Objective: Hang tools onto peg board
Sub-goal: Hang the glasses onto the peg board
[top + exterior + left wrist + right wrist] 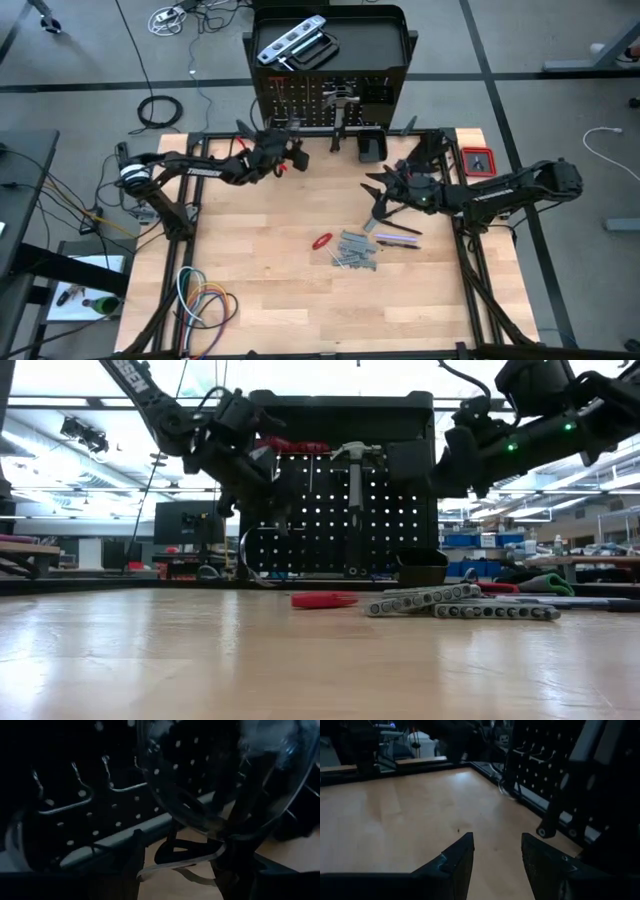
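1. The large black upright peg board, dotted with rows of small holes, stands at the far edge of the light wooden tabletop as part of a black tray-topped stand.
2. A silver level lies in the tray on top of the stand.
3. A steel hammer hangs upright on the board's face, with a red-handled tool hung beside it near the top.
4. The left gripper is up close to the board's lower left part, above the table. The low view shows a thin curved clear plastic piece hanging beneath it, just in front of the board. The left wrist view shows a pale curved piece between the dark fingers, which stand apart around it; whether they press on it I cannot tell.
5. The right gripper hovers over the table's right-centre, near the board's right end. Its two dark fingers are apart with bare tabletop between them, holding nothing.
6. A loose pile of grey metal strips lies mid-table, with a small red tool just beside it and dark thin screwdrivers next to them.
7. A small black box sits at the foot of the board.
8. Coiled coloured cables rest at the near left corner.
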`<state>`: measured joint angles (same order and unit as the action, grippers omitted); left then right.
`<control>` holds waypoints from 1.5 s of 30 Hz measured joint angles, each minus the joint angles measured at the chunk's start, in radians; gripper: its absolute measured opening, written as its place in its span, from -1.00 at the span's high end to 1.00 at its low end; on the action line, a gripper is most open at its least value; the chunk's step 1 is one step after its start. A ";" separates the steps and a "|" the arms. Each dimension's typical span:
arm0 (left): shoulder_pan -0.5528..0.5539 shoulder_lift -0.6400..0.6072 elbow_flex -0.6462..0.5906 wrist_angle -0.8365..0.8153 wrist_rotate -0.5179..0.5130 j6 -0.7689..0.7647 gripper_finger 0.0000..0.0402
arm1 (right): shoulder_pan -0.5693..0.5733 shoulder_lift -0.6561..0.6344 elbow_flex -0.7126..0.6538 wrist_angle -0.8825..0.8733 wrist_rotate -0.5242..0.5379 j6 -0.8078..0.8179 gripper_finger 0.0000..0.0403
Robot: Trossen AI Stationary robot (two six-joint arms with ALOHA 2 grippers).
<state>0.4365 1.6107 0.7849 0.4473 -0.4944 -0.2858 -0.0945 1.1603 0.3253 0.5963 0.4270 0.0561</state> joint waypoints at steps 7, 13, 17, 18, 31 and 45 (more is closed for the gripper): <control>0.044 0.035 0.000 0.048 0.032 -0.033 -0.02 | -0.001 0.000 0.006 0.024 -0.007 -0.034 0.14; 0.073 0.074 0.011 0.058 0.078 -0.038 -0.02 | -0.001 0.000 0.006 0.037 -0.020 -0.038 0.14; 0.086 0.119 0.038 0.057 0.103 -0.036 -0.02 | -0.001 0.000 0.006 0.050 -0.035 -0.041 0.14; 0.090 0.127 0.043 0.055 0.099 -0.037 -0.02 | -0.001 0.000 0.006 0.056 -0.036 -0.041 0.14; 0.150 0.231 0.103 0.055 0.085 -0.066 -0.02 | -0.001 0.000 0.006 0.061 -0.036 -0.056 0.14; 0.162 0.284 0.156 0.051 0.015 -0.062 -0.02 | -0.001 0.000 0.006 0.061 -0.055 -0.059 0.15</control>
<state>0.5982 1.8946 0.9409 0.4979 -0.4797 -0.3473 -0.0951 1.1599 0.3317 0.6573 0.3717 -0.0032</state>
